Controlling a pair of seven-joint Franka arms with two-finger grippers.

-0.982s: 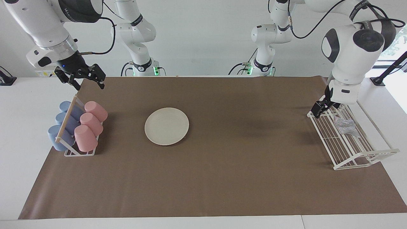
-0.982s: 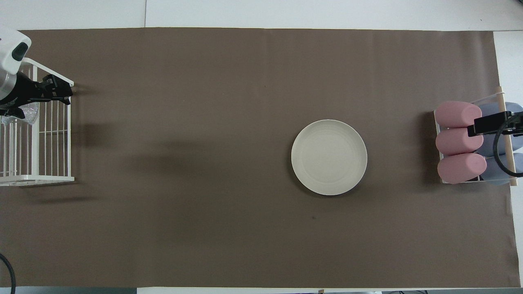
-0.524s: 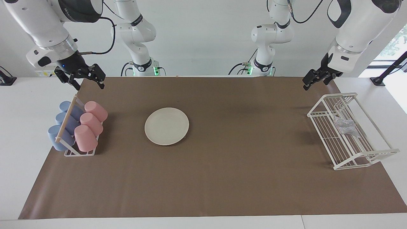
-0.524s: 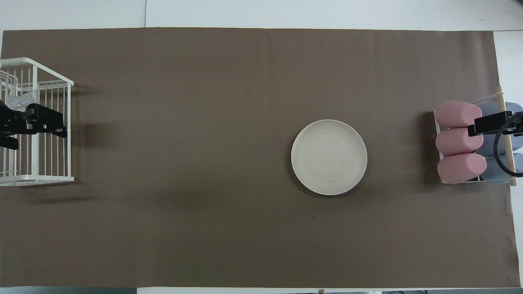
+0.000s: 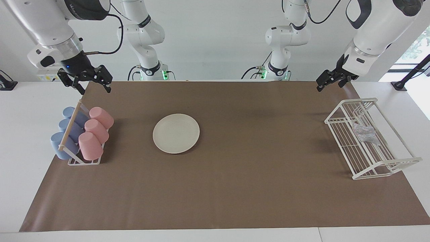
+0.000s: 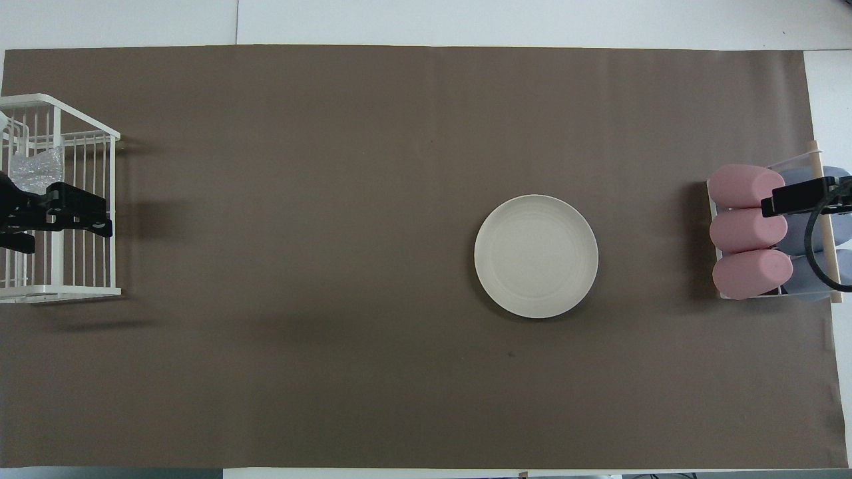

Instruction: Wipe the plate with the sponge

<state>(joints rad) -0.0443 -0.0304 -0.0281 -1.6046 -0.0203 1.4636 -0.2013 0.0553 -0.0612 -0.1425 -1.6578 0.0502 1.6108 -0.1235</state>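
The cream-white plate (image 5: 176,133) (image 6: 536,256) lies flat on the brown mat, toward the right arm's end. The glittery sponge (image 5: 365,133) (image 6: 36,169) lies inside the white wire rack (image 5: 357,101) (image 6: 60,291) at the left arm's end. My left gripper (image 5: 329,85) (image 6: 66,236) is open and empty, raised in the air over the end of the rack nearest the robots, clear of the sponge. My right gripper (image 5: 94,89) (image 6: 802,196) is open and empty, raised over the cup holder.
A holder with pink and blue cups (image 5: 84,134) (image 6: 749,229) lying on their sides stands at the right arm's end, beside the plate. The brown mat (image 5: 255,174) covers the table between the plate and the wire rack.
My left gripper has risen from the rack's near end, empty, and drawn back toward the robots. The sponge stayed in the rack. The right gripper barely shifted.
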